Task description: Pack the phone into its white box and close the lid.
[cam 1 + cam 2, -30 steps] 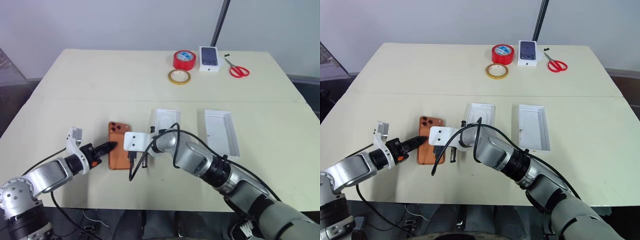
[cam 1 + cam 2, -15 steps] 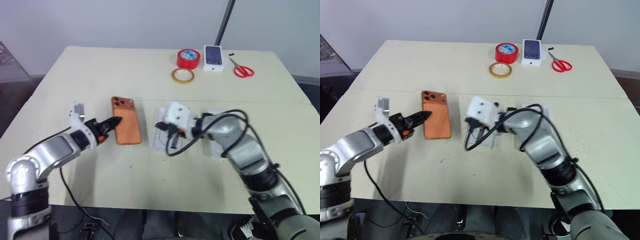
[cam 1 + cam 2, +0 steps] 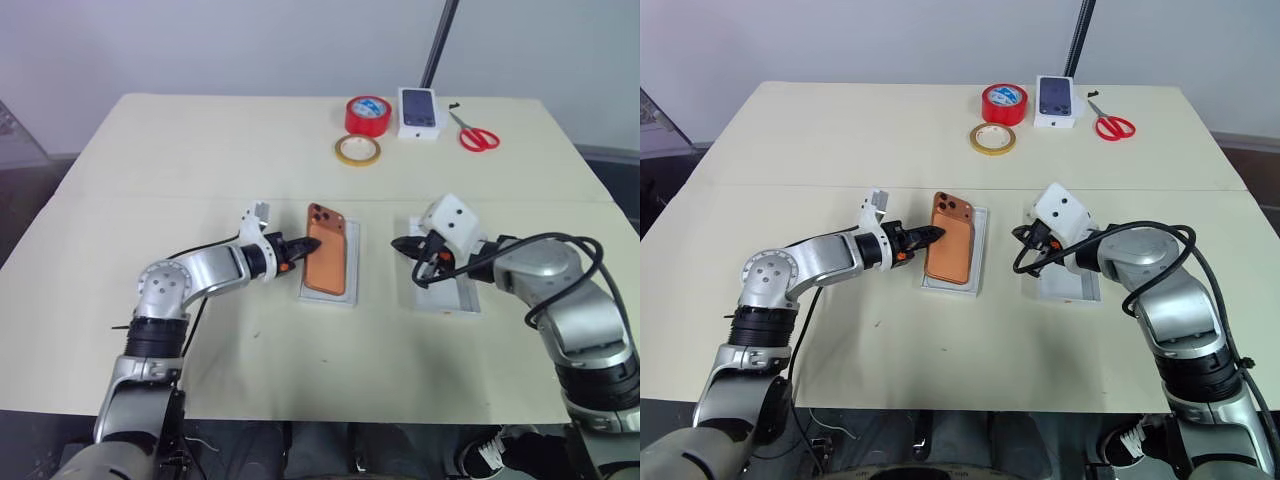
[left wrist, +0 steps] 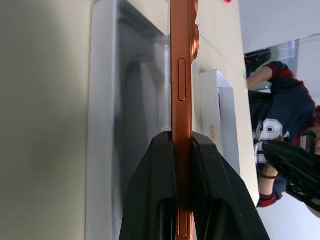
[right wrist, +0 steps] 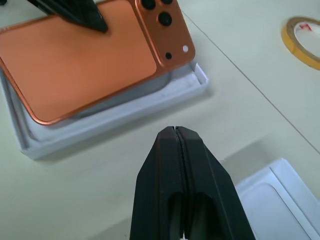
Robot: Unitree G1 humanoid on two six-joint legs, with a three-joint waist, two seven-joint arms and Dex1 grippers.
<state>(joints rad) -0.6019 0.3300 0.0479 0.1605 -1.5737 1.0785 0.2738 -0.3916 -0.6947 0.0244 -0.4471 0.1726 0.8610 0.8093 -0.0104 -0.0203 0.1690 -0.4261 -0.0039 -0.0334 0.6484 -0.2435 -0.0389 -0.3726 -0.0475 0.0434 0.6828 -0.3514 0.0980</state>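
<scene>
left gripper (image 3: 296, 245) grips the phone (image 3: 326, 262) over the white box (image 3: 350, 290), seemingly not seated yet; lower and release; right gripper (image 3: 400, 244) clenched, empty.

Phone (image 3: 951, 250) copper-orange, black lens dots on its raised camera block. White box (image 3: 978, 268) under it — white rim, greyish glossy floor. Lid (image 3: 1086, 289) plain white. Left gripper (image 3: 305, 244) and right gripper (image 3: 399, 243) fingers black, orange trim behind the left fingers. Table (image 3: 200, 150) pale cream. Tape roll (image 3: 367, 116) red with a blue-white label; smaller tape ring (image 3: 357, 151) yellowish. Scissors (image 3: 477, 139) red-handled. Small box (image 3: 419, 114) white — dark phone picture on top.
</scene>
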